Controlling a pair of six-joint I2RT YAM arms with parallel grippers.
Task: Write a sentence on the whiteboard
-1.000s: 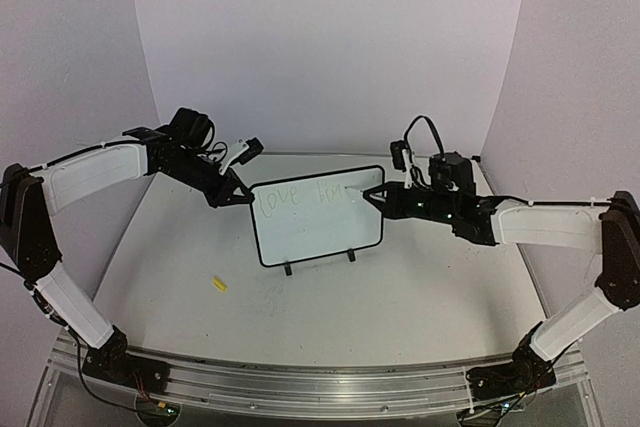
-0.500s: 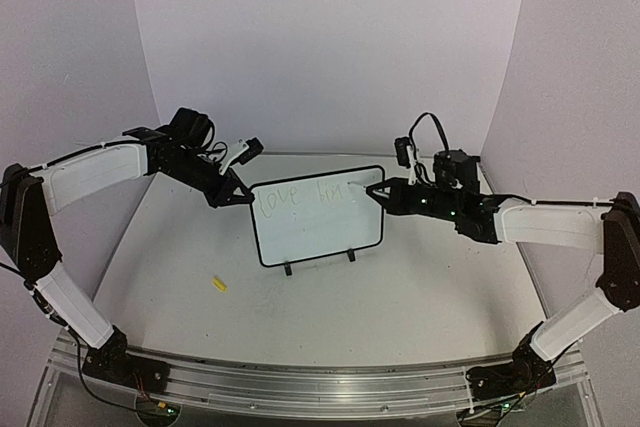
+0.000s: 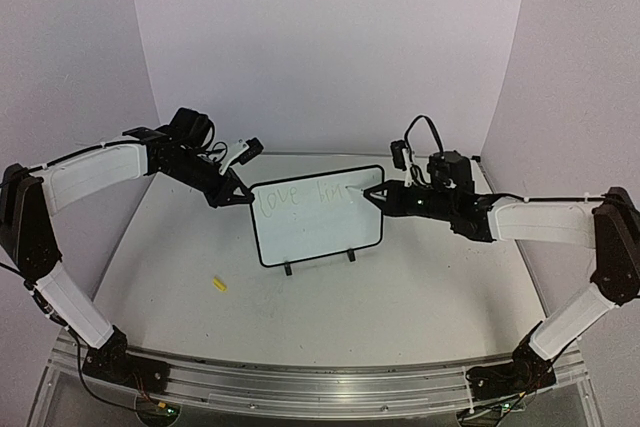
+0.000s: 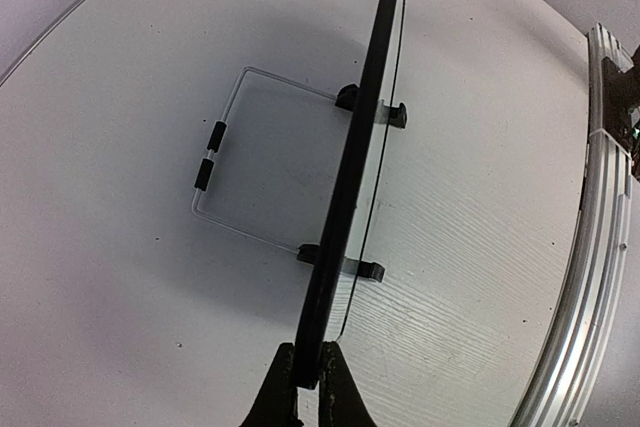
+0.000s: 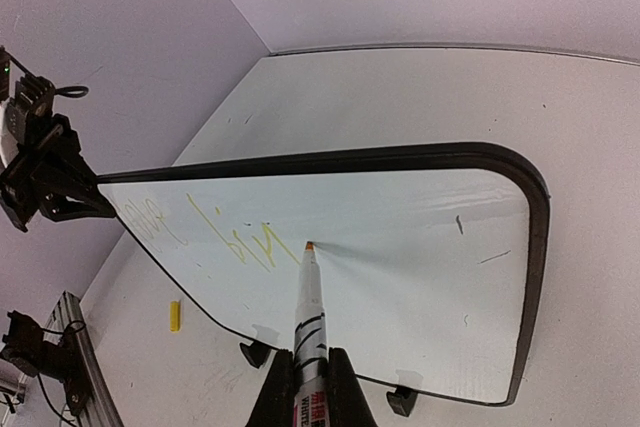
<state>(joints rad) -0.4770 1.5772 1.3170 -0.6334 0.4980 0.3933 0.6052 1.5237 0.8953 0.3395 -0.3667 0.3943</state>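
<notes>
Standing on its two black feet near the middle of the bench (image 3: 410,292), the whiteboard (image 3: 320,235) faces the arm bases, leaning back on a wire stand (image 4: 222,185) that shows in the left wrist view.

The left pincer (image 3: 244,197) is closed narrow on the board's upper left corner. Its own camera looks along the frame edge, with one finger (image 4: 282,387) on each face of the board.

The right pincer (image 3: 373,193) is closed on a marker (image 5: 309,322), which points forward out of the fingers. The marker's tip touches the white surface near the top edge, right of centre, at the end of the writing.

The sentence (image 3: 305,196) is faint and thin, and it runs in one line along the top of the board. From above the first word reads "love". The strokes after it make only part of a second word, and I cannot read them with certainty. In the right wrist view the strokes look yellowish green (image 5: 240,237).

A small yellow bit (image 3: 219,284) lies on the bench, left of the board and nearer the bases, well apart from it.
</notes>
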